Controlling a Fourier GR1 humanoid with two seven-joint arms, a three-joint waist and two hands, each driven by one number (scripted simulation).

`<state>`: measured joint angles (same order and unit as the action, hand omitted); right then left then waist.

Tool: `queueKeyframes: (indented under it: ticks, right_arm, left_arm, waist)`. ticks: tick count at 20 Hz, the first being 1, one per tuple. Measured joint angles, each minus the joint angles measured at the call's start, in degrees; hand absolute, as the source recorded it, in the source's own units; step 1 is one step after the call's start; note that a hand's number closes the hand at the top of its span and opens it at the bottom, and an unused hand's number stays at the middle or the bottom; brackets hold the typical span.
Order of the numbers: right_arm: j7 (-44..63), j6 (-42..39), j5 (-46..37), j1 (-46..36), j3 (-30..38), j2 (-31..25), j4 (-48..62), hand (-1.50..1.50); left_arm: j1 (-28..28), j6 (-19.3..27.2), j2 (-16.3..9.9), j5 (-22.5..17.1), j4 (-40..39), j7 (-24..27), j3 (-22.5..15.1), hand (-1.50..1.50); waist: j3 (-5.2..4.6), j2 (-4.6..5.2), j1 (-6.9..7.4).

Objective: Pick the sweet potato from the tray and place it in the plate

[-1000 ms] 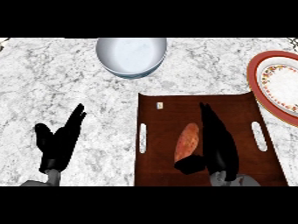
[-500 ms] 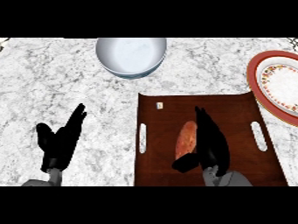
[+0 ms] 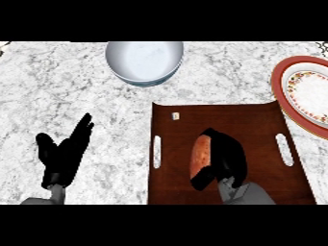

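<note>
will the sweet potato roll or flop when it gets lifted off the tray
The sweet potato looks solid and oblong, so probably stiff. Its rounded shape could roll sideways on the flat tray. The right hand curls round it, likely steadying it.

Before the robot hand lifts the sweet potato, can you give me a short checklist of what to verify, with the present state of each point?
1. Right robot hand has fingers curled round the sweet potato: ok.
2. Sweet potato lies on the tray, not lifted: ok.
3. Plate at the counter's right is free to receive it: ok, nothing lies in it.
4. Way from the tray to the plate is free: ok, nothing stands between them.
5. Left robot hand rests open on the counter, away from the tray: ok.
6. Hold under the sweet potato: cannot tell, the hand hides it.
</note>
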<state>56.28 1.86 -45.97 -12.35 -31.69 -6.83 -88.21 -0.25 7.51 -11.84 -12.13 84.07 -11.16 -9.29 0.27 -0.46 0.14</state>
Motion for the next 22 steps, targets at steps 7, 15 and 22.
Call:
queueKeyframes:
  ticks: [7, 15, 22]
  right_arm:
    - [3.65, 2.02, -5.69, -7.01, 9.81, 0.38, 6.04, 1.50]
    - [7.70, 6.02, -16.35, -20.03, 28.30, -7.74, 15.88, 1.50]
    - [10.14, 9.97, -30.23, -30.08, 37.58, -14.38, 23.08, 1.50]
  left_arm:
    - [-0.37, -0.39, 0.68, 0.81, 0.30, 0.66, 0.08, 0.00]
    - [-1.82, -1.14, 0.70, 1.13, 1.58, 1.06, -0.68, 0.00]
    - [-3.49, -2.16, 1.35, 1.35, 1.42, 0.86, -2.14, 0.00]
  waist:
    - [-0.03, 0.78, 1.05]
    - [-0.35, 2.94, 3.75]
    - [-0.36, 3.88, 6.72]
